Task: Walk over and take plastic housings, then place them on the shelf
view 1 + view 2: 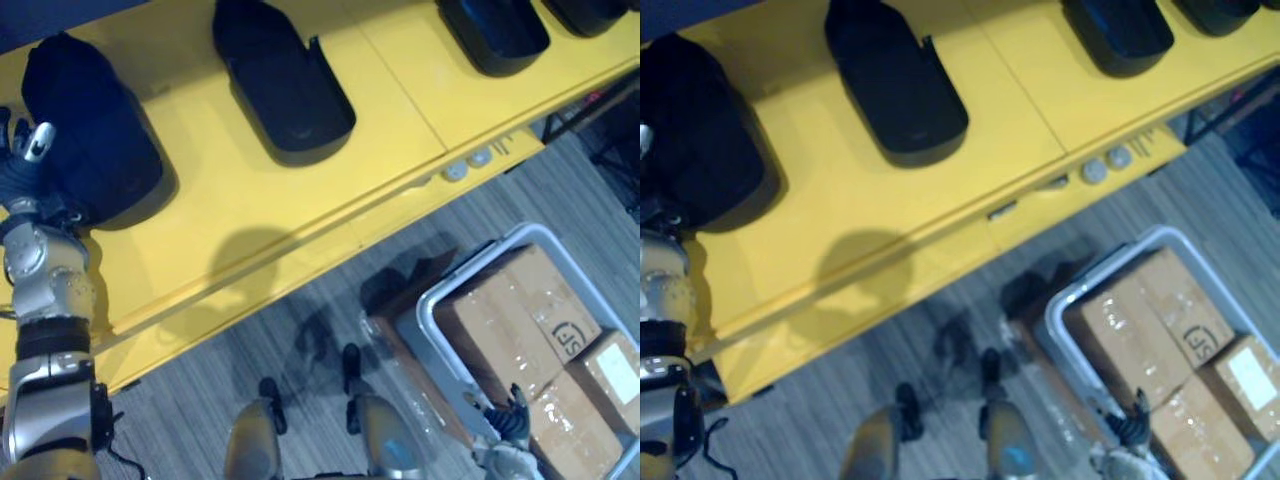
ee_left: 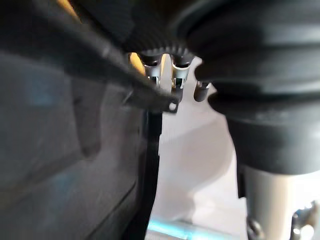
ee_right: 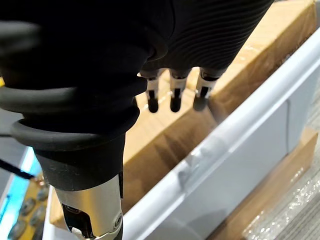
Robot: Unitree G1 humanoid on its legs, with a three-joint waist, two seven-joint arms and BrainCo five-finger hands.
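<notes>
Your left hand [image 1: 22, 160] is up at the left end of the yellow shelf [image 1: 250, 210]. It is right against the side of a big black plastic housing [image 1: 90, 130] that sits on the shelf. In the left wrist view the housing's dark wall is very close to the hand. The hand is open and is not gripping the housing.

More black housings sit along the same shelf. A second housing [image 1: 285, 85] is in the middle, well apart from the first one, with bare yellow shelf between them. A third housing [image 1: 495, 35] is farther right. A fourth housing [image 1: 590, 10] peeks in at the top right corner. Two small round knobs [image 1: 455, 172] sit on the front edge of the shelf.

Your right hand [image 1: 508, 418] is down low on the right. It hangs over a pale bin [image 1: 470, 265] that stands on the grey floor [image 1: 200, 400] in front of the shelf. The hand is loose and straight and holds nothing. Its fingertips [image 3: 174, 102] point down at the brown boxes [image 1: 510, 320] packed tight in the bin. The bin's pale wall is just beside the hand. A flat brown board [image 3: 270, 200] lies under the bin.
</notes>
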